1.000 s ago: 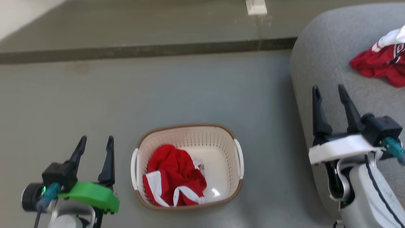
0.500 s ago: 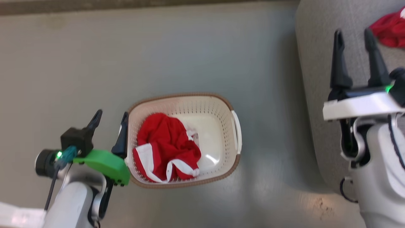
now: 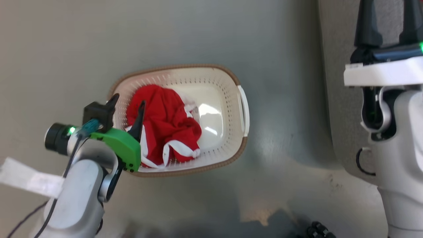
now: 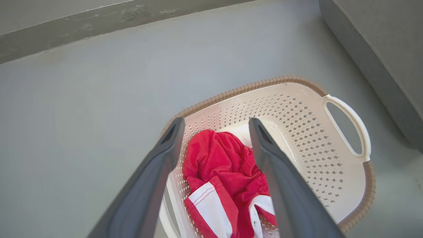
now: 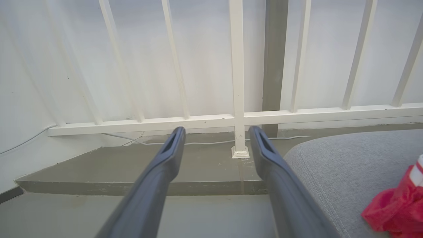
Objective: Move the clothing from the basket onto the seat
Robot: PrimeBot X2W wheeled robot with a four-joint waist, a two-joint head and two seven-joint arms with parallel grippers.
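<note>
The left gripper (image 3: 129, 100) has its two dark fingers (image 4: 145, 195) spread apart, tilted downward, on a bent pale forearm (image 3: 76, 195). The right gripper (image 5: 216, 129) also stands wide, pointing level ahead.

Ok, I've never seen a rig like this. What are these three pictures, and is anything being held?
It's a wheeled robot with two arms. The head view looks down: the left gripper hangs open over a basket on the floor, red clothing inside. The left wrist view looks along those fingers into the basket. The right wrist view shows the right gripper, open, pointing at a white railing, beside the grey seat where another red garment lies. Nothing is held.
</note>
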